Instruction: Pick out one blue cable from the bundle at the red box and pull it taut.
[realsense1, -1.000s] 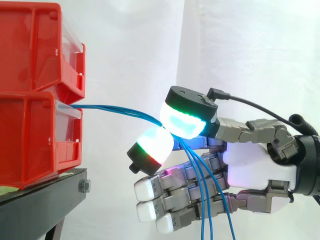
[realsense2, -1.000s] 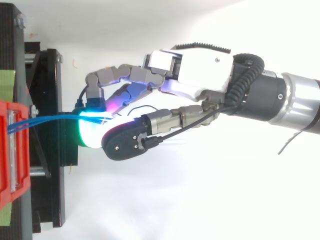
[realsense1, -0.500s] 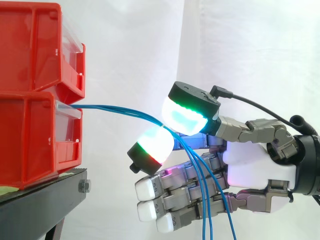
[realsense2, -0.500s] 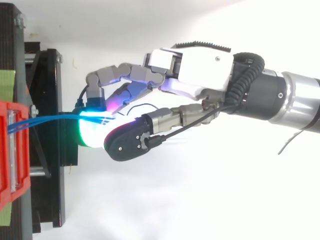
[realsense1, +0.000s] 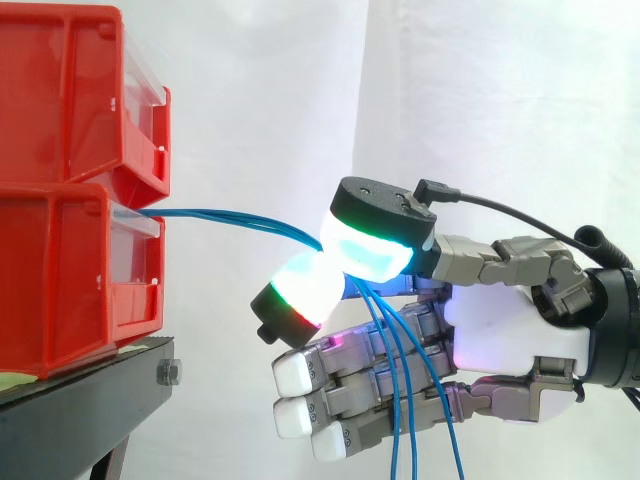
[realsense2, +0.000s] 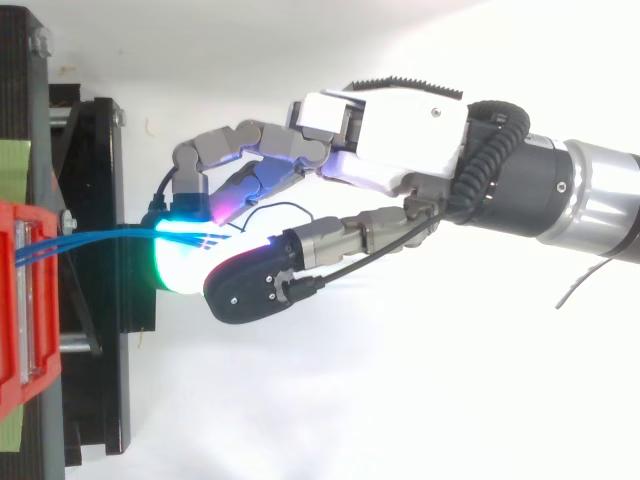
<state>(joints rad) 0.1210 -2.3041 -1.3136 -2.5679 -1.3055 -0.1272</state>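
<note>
Blue cables (realsense1: 215, 213) level, red box (realsense1: 60, 280) to pinching hand (realsense1: 500, 330).

Red bins (realsense1: 70, 270), blue cables (realsense1: 230, 218) — hand (realsense1: 510, 325) white-grey (pads (realsense1: 370, 250) seemingly cyan, green-red).

A black stand (realsense1: 90, 395) with a bolt (realsense1: 170, 373) at its right end and green tape (realsense2: 12, 165) stood left, before a white curtain (realsense1: 500, 100).

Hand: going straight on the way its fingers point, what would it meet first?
The hand would probably meet the lower red bin, where the blue cables emerge; the top view shows them roughly in line.
</note>
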